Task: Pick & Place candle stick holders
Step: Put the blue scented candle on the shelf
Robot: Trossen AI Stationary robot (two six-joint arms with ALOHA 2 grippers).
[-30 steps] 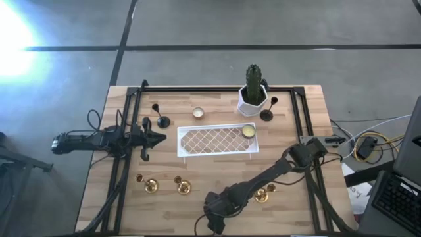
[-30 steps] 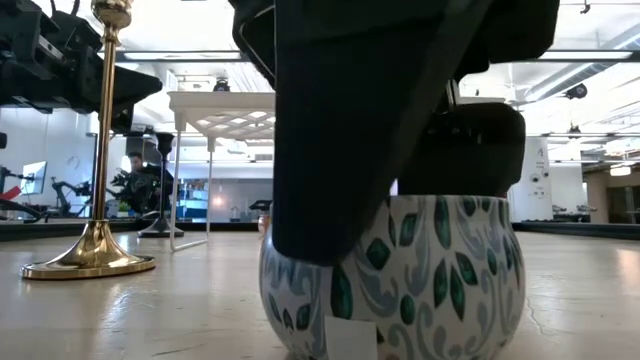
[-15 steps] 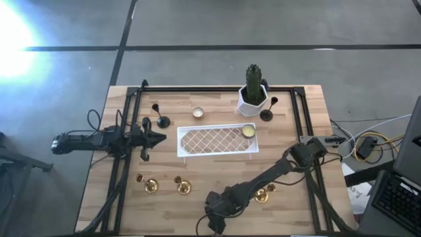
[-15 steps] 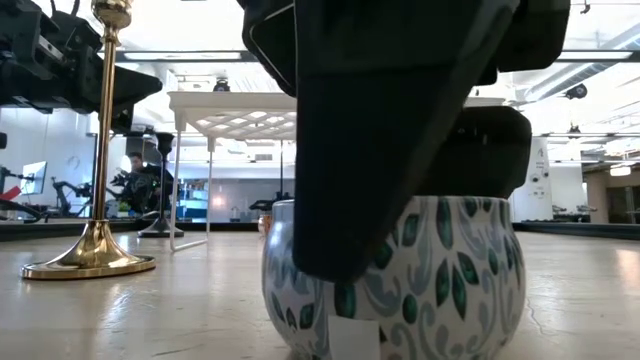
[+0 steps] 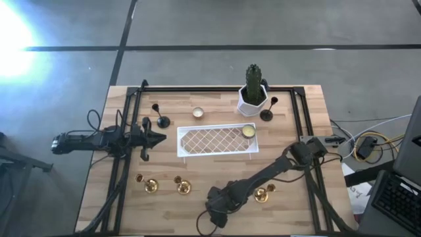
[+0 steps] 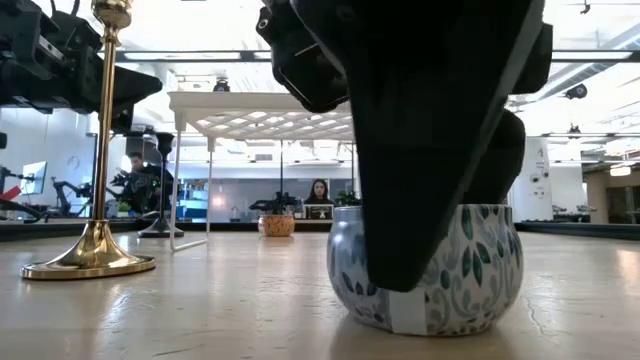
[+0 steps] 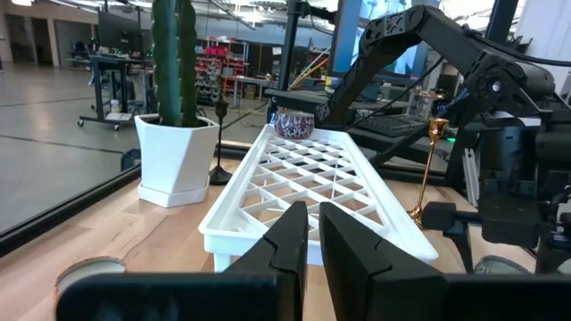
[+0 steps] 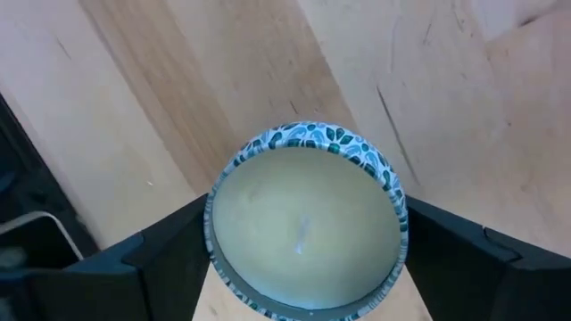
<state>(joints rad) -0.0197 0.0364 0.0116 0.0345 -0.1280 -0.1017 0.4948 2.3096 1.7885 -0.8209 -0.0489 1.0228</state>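
My right gripper (image 5: 217, 208) is near the table's near edge, shut on a small round candle jar (image 8: 306, 227), white with green leaves and filled with pale wax. The jar also shows in the low view (image 6: 425, 268). Three gold candle stick holders (image 5: 150, 186) (image 5: 182, 187) (image 5: 263, 194) stand on their round bases near the front. Two black holders (image 5: 161, 120) (image 5: 266, 113) stand at the back. My left gripper (image 5: 160, 138) is shut and empty, level above the table left of the white tray (image 5: 217, 139). My right gripper pinches the jar's round wall (image 8: 214, 234) between its two fingers (image 8: 161, 254), one on each opposite side. The fingers come from above, pointing down. The jar is upright; whether its base (image 6: 430, 325) rests on the table or hangs just above it, I cannot tell.
The white lattice tray holds a round candle (image 5: 248, 131) at its right end. A tealight (image 5: 198, 112) lies behind the tray. A white pot with a green cactus (image 5: 253, 95) stands at the back right. Black frame rails (image 5: 128, 131) run along both table sides.
My right gripper has moved a little toward the table's far and right edges with the candle jar. In the low view the jar has gone farther off and rightward, staying upright.
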